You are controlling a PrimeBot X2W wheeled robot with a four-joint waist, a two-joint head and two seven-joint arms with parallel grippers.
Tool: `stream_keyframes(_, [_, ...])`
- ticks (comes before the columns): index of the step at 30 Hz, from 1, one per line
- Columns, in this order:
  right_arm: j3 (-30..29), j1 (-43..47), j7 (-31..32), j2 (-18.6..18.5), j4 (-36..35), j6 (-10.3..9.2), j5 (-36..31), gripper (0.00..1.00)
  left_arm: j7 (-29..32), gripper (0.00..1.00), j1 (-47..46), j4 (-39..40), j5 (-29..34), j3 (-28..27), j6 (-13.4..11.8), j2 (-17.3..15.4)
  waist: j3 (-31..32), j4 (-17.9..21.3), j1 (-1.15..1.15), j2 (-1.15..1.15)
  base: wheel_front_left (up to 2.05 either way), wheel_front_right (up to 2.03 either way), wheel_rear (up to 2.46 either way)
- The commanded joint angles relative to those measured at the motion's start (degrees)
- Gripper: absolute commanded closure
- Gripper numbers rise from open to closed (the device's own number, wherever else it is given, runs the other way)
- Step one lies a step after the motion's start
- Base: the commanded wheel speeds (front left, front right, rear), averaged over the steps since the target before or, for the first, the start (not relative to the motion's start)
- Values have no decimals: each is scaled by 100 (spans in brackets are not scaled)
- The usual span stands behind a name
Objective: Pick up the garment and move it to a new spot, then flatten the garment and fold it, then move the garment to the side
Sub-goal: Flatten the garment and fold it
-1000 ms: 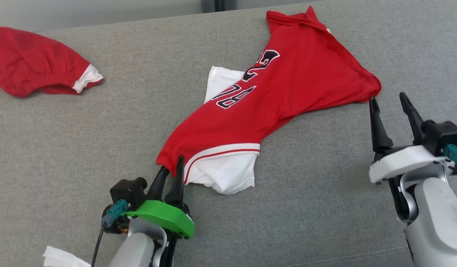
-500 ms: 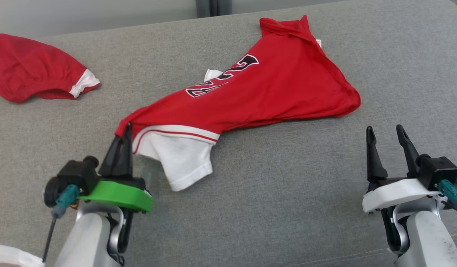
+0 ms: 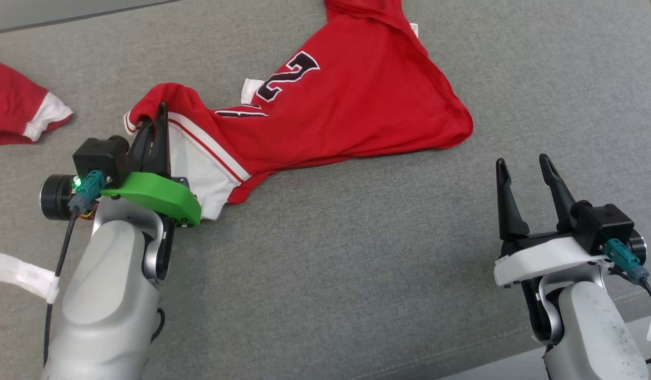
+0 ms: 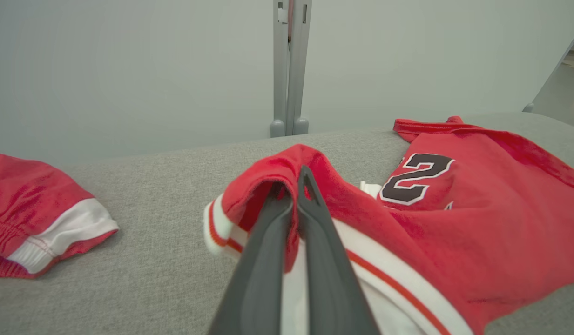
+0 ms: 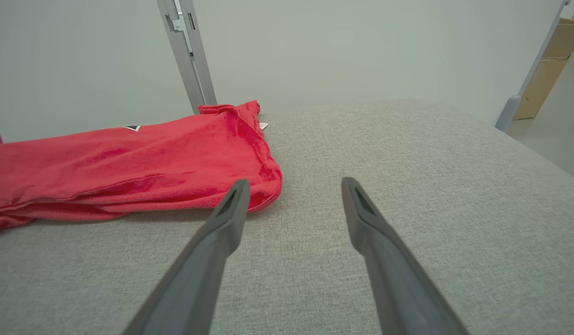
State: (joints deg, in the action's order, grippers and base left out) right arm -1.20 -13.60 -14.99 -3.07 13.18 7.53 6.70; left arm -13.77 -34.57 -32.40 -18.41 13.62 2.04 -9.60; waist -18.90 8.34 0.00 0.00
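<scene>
The garment [image 3: 351, 100] is a red jersey with black numbers and a white-trimmed hem, stretched across the grey cushion. My left gripper [image 3: 159, 113] is shut on the garment's red hem corner at the left, which drapes over its fingertips. In the left wrist view the two fingers [image 4: 310, 232] press together with the garment [image 4: 454, 218] folded over their tips. My right gripper [image 3: 520, 164] stands open below the garment's right corner, apart from it. In the right wrist view its fingers [image 5: 221, 228] are spread, the garment [image 5: 128, 163] lying to the upper left.
A second red piece with a white band [image 3: 19, 108] lies at the far left, also red cloth [image 4: 30, 218] in the left wrist view. A white strap [image 3: 19, 272] crosses the lower left. Grey posts [image 4: 289, 70] rise behind the cushion [image 3: 357, 253].
My left gripper closed on the garment's hem corner and dragged it left and up, stretching the garment. The head camera also shifted. The right gripper stayed open.
</scene>
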Motion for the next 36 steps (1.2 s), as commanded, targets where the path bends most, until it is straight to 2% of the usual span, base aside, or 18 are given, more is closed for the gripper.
stream_keyframes(1, [3, -79, -26, 0, -34, -8, 15, 0, -56, 100, -173, -152, 20, 22, 26, 49, -214, 210, 0, 0, 0, 0, 0])
stream_keyframes(2, [0, -87, -26, 2, -41, -8, 16, 0, -84, 100, -230, -251, 20, 26, 43, 80, -223, 216, 0, 0, 0, 0, 0])
stream_keyframes(3, [-7, -90, -27, 7, -47, -8, 11, 0, -106, 64, -286, -328, 12, 12, 50, 102, -228, 217, 0, 0, 0, 0, 0])
stream_keyframes(4, [-18, -86, -27, 8, -47, -8, 5, 0, -109, 13, -318, -376, 9, -4, 57, 104, -225, 212, 0, 0, 0, 0, 0])
stream_keyframes(5, [-35, -72, -27, 11, -49, -8, -6, 0, -129, 0, -338, -414, 2, -35, 76, 111, -213, 189, 0, 0, 0, 0, 0])
stream_keyframes(10, [-99, 21, -28, 12, -53, -8, -43, 0, -146, 0, -132, -121, 40, -175, 150, 168, -71, -34, 0, 0, 0, 0, 0])
stream_keyframes(17, [-64, 123, -27, 13, -33, -8, -23, 0, -143, 0, 689, 756, 40, -368, 245, 258, 237, -439, 0, 0, 0, 0, 0])
stream_keyframes(22, [-72, 179, -27, 10, 1, -8, -49, 0, -138, 0, 1306, 1063, -16, -420, 254, 289, 373, -637, 0, 0, 0, 0, 0])
stream_keyframes(29, [-27, 145, -26, 11, 23, -8, -63, 0, -58, 0, 1727, 713, -105, -257, 308, 353, 375, -682, 0, 0, 0, 0, 0])
stream_keyframes(36, [-64, 94, -25, 13, 14, -8, -109, 0, -66, 0, 1483, 89, -147, -286, 238, 360, 250, -510, 0, 0, 0, 0, 0])
